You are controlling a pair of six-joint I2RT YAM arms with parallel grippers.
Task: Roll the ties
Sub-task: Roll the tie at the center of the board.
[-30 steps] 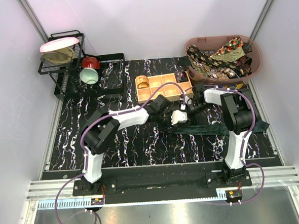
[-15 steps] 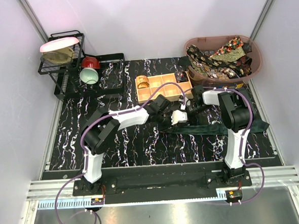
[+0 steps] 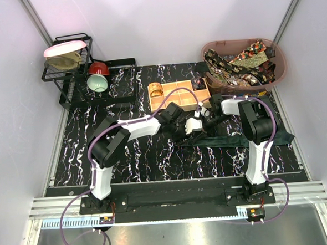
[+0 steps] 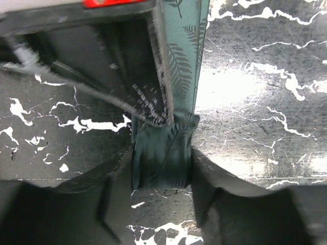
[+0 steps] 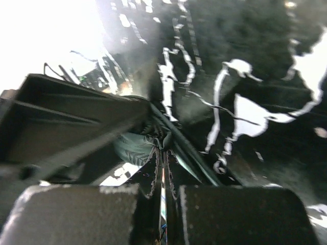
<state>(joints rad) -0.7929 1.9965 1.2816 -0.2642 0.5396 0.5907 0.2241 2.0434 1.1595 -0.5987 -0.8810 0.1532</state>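
A plain dark green tie (image 3: 239, 140) lies across the middle right of the black marble table (image 3: 81, 144). My left gripper (image 3: 190, 127) is shut on its bunched, partly rolled end (image 4: 162, 158), which sits squeezed between the two dark fingers (image 4: 217, 184). The fern-printed lining (image 4: 181, 61) runs away from the roll. My right gripper (image 3: 207, 118) is right beside the left one, shut on a thin fold of the same tie (image 5: 137, 147). Its fingers (image 5: 225, 214) are almost touching. Several dark ties with gold and red patterns (image 3: 243, 62) lie heaped in a brown basket.
A tan wooden box (image 3: 175, 95) with square compartments stands just beyond both grippers. The brown basket (image 3: 280, 71) is at the back right. A black dish rack (image 3: 66, 70) with a pink plate, a red bowl and a pale green bowl (image 3: 97, 82) is at the back left.
The left gripper has shifted slightly to the left, away from the right one, both still holding the green tie's end. The tie's long part has barely moved.
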